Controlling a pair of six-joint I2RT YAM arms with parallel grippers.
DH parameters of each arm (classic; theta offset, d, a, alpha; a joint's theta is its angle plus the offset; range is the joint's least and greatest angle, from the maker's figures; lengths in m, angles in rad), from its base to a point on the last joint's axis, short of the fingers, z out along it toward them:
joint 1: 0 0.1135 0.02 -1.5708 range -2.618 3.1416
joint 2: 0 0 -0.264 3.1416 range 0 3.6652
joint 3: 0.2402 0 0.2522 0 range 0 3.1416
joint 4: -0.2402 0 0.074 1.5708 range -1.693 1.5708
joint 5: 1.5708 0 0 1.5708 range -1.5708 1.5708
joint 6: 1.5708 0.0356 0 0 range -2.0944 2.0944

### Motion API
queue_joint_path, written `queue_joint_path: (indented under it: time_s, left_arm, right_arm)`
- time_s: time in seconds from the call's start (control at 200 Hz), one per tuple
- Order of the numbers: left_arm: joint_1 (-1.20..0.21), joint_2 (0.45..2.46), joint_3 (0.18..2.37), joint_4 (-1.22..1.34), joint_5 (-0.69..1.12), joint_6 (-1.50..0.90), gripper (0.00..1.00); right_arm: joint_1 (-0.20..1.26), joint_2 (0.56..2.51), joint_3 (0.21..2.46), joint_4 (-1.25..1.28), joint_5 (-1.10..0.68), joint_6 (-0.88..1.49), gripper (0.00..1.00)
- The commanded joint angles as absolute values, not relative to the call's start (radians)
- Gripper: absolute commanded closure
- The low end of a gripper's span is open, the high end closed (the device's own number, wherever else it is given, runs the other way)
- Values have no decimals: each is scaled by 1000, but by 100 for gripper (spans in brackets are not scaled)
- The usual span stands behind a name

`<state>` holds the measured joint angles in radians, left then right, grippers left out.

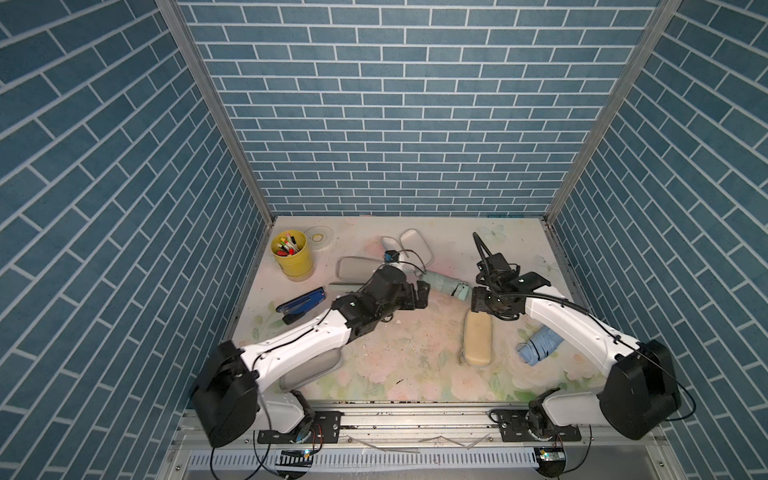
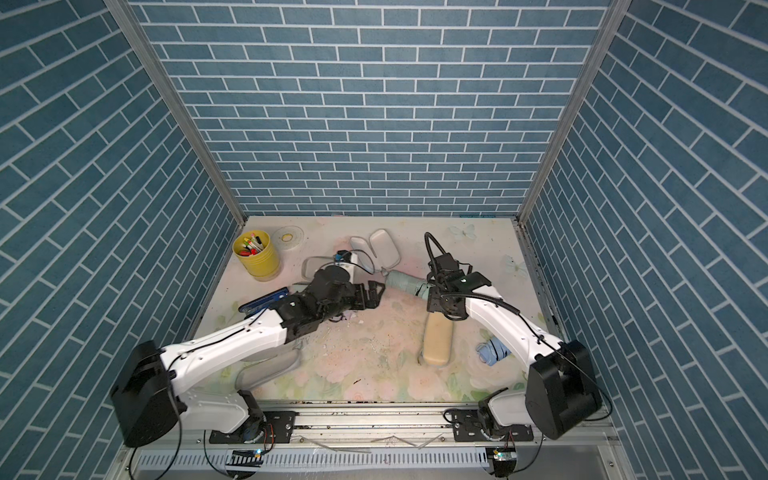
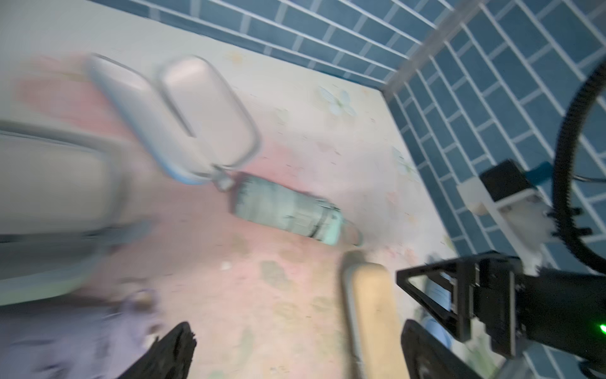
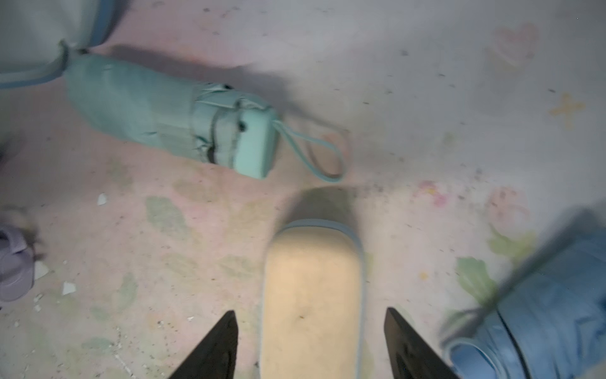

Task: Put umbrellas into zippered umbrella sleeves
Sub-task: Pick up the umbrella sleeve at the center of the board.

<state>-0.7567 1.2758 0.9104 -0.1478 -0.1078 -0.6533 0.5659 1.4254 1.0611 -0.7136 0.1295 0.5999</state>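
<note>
- Mint fabric, likely soft and light: the mint umbrella [image 4: 164, 121] lies on the table [image 4: 426, 98] between both arms, its tip by the open blue sleeve [image 3: 203, 111]; take it across the firmer handle end, not the loose loop
- Left gripper [image 3: 295, 347]: raised, aimed toward it, jaws spread, empty
- Right gripper [image 4: 311, 331]: pointing down over the closed beige sleeve [image 4: 311, 279], jaws spread either side, not pinching
</note>
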Motion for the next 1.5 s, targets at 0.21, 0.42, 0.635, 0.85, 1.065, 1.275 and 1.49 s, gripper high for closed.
queue_joint_path:
  time_s: [0.21,0.42,0.635,0.85,1.065,1.275,1.49]
  left_arm:
    - [-306,1005,771,-466,11,-523,16]
    - [-151,992,812,-584,38,-514,20]
    - [-105,971,793,-571,75,-525,22]
    - [-73,958,791,-579,110,-522,25]
    - [-51,932,778,-587,136,-534,32]
    - [-41,904,820,-609,169,-540,37]
    - [-123,938,813,-521,264,-594,26]
  right_arm:
    - [856,1817,1466,-472,-5,129,24]
    - [904,2043,1731,-552,-46,-63,22]
    - [911,2237,1922,-589,-71,-130,28]
    - [925,2405,2134,-703,-175,-142,39]
    - [925,2427,2197,-711,-169,-126,85]
    - [914,2201,2085,-675,-141,9,100]
    - [915,1818,1610,-634,4,531,100]
